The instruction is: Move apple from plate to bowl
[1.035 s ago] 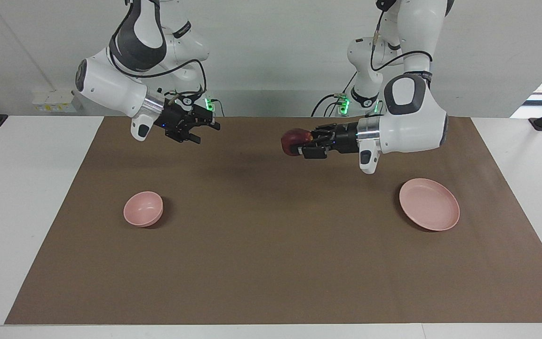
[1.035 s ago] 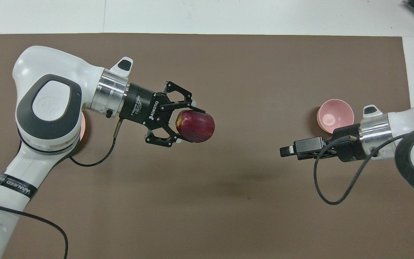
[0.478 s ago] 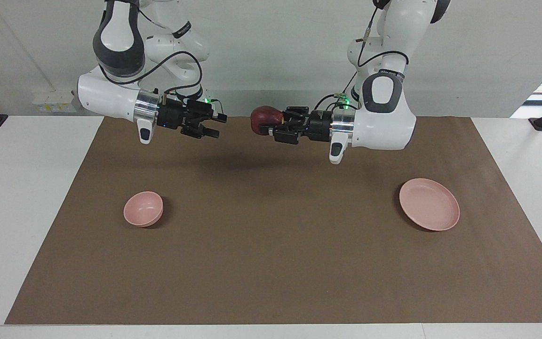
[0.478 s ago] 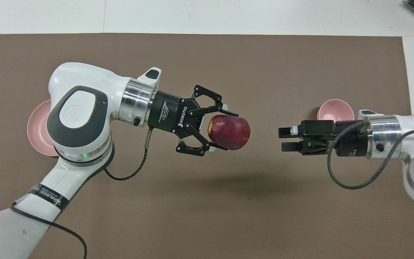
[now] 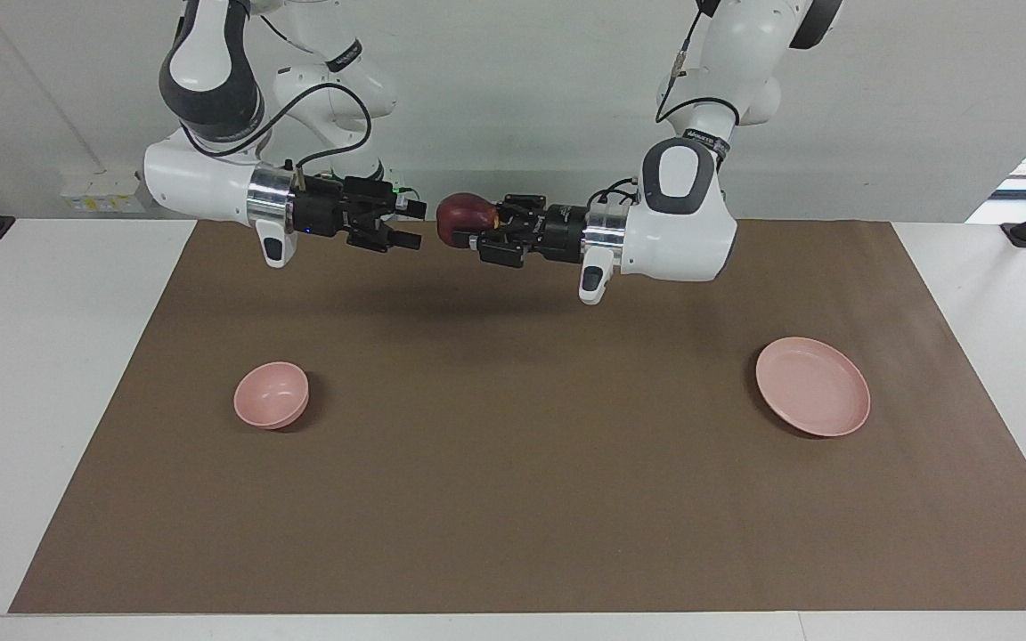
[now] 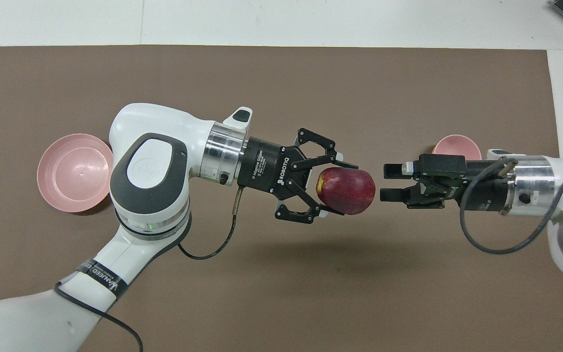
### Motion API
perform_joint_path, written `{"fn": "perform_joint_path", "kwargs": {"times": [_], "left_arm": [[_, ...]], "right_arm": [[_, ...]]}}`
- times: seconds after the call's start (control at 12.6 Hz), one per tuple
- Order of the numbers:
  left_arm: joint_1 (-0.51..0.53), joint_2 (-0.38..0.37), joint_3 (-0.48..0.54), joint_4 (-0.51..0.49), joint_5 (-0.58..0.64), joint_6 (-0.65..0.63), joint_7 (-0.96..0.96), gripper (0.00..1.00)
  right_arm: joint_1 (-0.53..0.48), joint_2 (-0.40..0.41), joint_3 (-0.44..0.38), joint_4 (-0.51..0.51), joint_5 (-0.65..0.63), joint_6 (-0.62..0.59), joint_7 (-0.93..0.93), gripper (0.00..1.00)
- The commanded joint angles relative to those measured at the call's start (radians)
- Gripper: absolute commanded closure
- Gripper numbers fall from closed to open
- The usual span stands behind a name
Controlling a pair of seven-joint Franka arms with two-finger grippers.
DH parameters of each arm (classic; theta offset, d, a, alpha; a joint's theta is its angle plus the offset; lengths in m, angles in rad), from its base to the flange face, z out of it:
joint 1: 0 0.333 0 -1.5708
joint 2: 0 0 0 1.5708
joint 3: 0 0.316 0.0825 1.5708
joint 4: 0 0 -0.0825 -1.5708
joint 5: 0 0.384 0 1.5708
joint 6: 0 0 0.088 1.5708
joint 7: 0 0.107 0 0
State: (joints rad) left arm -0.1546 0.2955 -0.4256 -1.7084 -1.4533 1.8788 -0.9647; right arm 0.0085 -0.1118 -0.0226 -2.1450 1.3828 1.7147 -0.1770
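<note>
Moved closer: left claw [image 6: 336,188] marked ROBOTIQ grips apple [image 6: 348,190]; right claw [image 6: 390,183] open beside it

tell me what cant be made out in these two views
- Small deep pale pink bowl: overhead view, its nearer part is covered by the right claw.
- Flat round pale pink plate: overhead view, one edge is hidden by the left arm.
- Dark red apple: facing view, partly covered by the left claw.

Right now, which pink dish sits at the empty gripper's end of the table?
The bowl: small and deep, at the right arm's end. The plate is wider and flat.
</note>
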Motion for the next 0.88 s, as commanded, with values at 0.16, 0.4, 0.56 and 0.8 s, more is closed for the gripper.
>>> {"fn": "perform_joint_path", "kwargs": {"times": [0.16,0.4,0.56,0.8], "left_arm": [[-0.066,-0.009,0.002,0.001,-0.029,0.111,-0.006,1.0],[-0.086,-0.009,-0.022,0.004,-0.045,0.16,-0.008,1.0],[-0.103,-0.009,-0.032,0.004,-0.047,0.192,-0.008,1.0],[-0.121,-0.009,-0.033,0.003,-0.045,0.207,-0.006,1.0]], "right_arm": [[-0.002,-0.049,0.001,-0.047,0.025,-0.01,0.019,0.0],[-0.001,-0.063,0.001,-0.062,0.022,-0.007,0.013,0.0],[-0.001,-0.063,0.001,-0.064,0.012,-0.009,0.004,0.2],[-0.001,-0.066,0.001,-0.067,-0.01,-0.009,0.013,0.52]]}}
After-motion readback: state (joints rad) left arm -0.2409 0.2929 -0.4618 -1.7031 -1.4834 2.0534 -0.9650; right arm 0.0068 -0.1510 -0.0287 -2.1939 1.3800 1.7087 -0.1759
